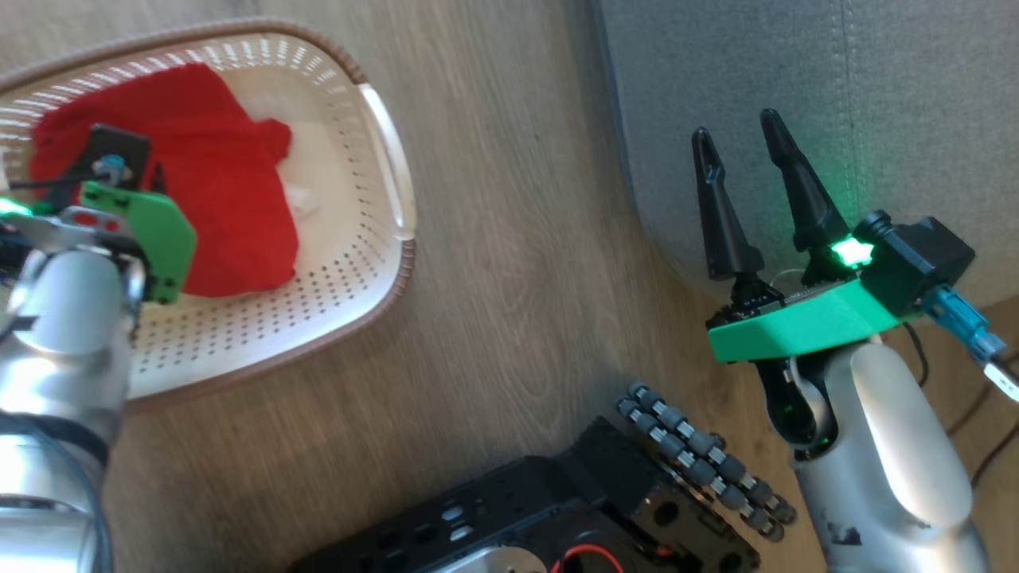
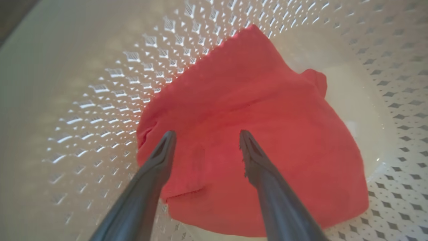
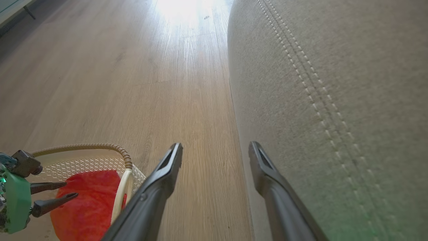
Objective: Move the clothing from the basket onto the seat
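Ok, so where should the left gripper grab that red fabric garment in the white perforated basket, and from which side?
Probably pinch the bright red soft fabric garment at the crease across its middle, coming down from above. It lies loosely spread inside the cream-white perforated plastic basket, whose walls block a sideways approach. The open left gripper hangs directly over it.

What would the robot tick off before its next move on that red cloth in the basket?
1. The left gripper is open: ok.
2. It hangs over the clothing, inside the basket: ok.
3. Its fingers touch the fabric: cannot tell.
4. The right gripper is open, holds nothing and is out of the way by the seat: ok.
5. The floor between basket and seat is bare: ok.
6. A second garment lies under the red one: cannot tell.
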